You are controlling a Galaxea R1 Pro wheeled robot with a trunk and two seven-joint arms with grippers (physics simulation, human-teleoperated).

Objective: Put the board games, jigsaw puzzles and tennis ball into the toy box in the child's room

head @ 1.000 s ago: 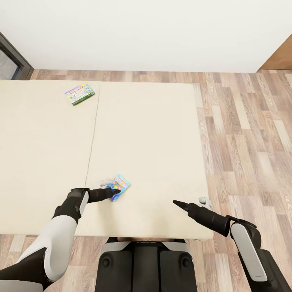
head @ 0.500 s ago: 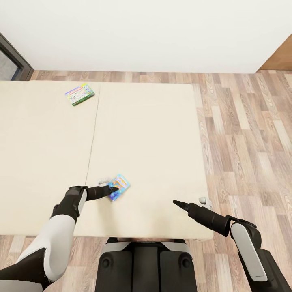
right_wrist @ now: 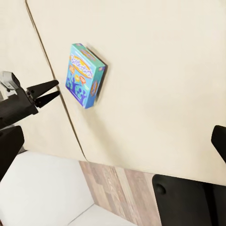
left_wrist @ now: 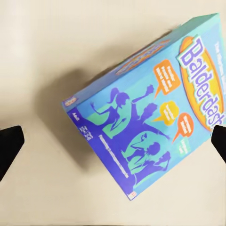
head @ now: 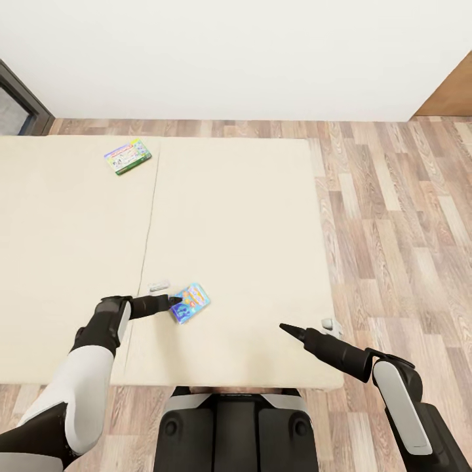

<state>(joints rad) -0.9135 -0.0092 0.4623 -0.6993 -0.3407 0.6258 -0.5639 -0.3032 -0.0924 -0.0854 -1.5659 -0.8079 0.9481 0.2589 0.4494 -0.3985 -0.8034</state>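
Observation:
A mostly blue board game (head: 190, 303) (left_wrist: 150, 117) (right_wrist: 84, 75) lies on the right cream mattress of the bed (head: 236, 216), near its front edge. My left gripper (head: 168, 294) (left_wrist: 113, 141) (right_wrist: 49, 92) is open, its fingertips at the box's left edge and not gripping it. A white-green-yellow board game (head: 127, 155) rests on the left mattress, far back. Open and holding nothing, my right gripper (head: 307, 325) (right_wrist: 114, 143) hovers over the bed's front right corner. The table and the toy box are out of view.
Wood-plank floor (head: 393, 229) runs along the bed's right side and behind it, up to a white wall (head: 236, 52). A dark door frame (head: 16, 92) stands at the far left, a brown wooden panel (head: 452, 92) at the far right.
My left arm has drawn back to the left, so its fingertips sit at the blue box's edge rather than over it. The head view has shifted slightly. The right arm is still.

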